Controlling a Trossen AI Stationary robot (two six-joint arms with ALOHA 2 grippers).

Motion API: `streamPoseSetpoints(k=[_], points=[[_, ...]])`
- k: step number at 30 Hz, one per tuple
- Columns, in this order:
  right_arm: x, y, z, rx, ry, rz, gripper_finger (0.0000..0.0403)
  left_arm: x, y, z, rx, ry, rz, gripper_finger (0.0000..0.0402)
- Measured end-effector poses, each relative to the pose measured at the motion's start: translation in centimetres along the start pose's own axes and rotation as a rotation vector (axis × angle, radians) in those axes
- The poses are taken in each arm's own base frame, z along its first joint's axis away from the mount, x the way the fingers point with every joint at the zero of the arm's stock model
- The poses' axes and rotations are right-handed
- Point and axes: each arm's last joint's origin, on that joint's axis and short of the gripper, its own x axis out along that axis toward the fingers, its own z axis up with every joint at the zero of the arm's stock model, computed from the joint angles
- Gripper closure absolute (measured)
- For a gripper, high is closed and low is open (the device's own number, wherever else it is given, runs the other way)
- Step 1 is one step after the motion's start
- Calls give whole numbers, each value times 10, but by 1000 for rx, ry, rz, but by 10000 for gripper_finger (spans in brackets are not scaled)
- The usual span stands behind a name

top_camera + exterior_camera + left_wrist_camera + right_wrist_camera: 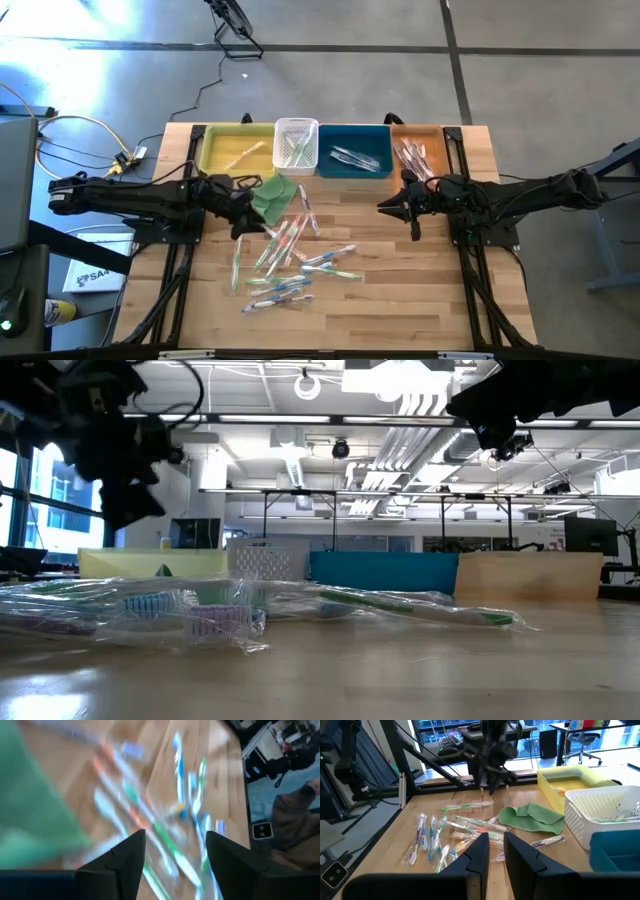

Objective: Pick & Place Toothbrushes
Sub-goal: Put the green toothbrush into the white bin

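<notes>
Several wrapped toothbrushes [290,260] lie in a loose pile on the wooden table, near its middle; they also show in the right wrist view [445,832] and, blurred, in the left wrist view [165,820]. A folded green cloth [274,196] lies at the pile's far left. My left gripper [175,865] hangs open above the pile's left end, beside the cloth, with nothing between its fingers. My right gripper [496,852] hovers to the right of the pile, pointing across the table toward it. Only a narrow gap shows between its fingers, and nothing is in it.
Four bins stand in a row along the far edge: a yellow bin [215,150], a white basket [296,128], a blue bin [355,135] and a tan bin [440,135], each holding some toothbrushes. Bare wood lies toward the near edge [400,310].
</notes>
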Motion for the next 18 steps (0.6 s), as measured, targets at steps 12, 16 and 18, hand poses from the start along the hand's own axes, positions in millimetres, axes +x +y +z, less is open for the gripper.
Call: streamPoseSetpoints(k=[12,16,18], points=[[0,0,-1,3,11,-2,353,-27,-34,40,264,-16,132,383],[0,0,-1,3,11,-2,353,-31,-42,34,215,82,201,392],[0,0,-1,3,11,-2,353,-30,-47,29,185,115,218,398]])
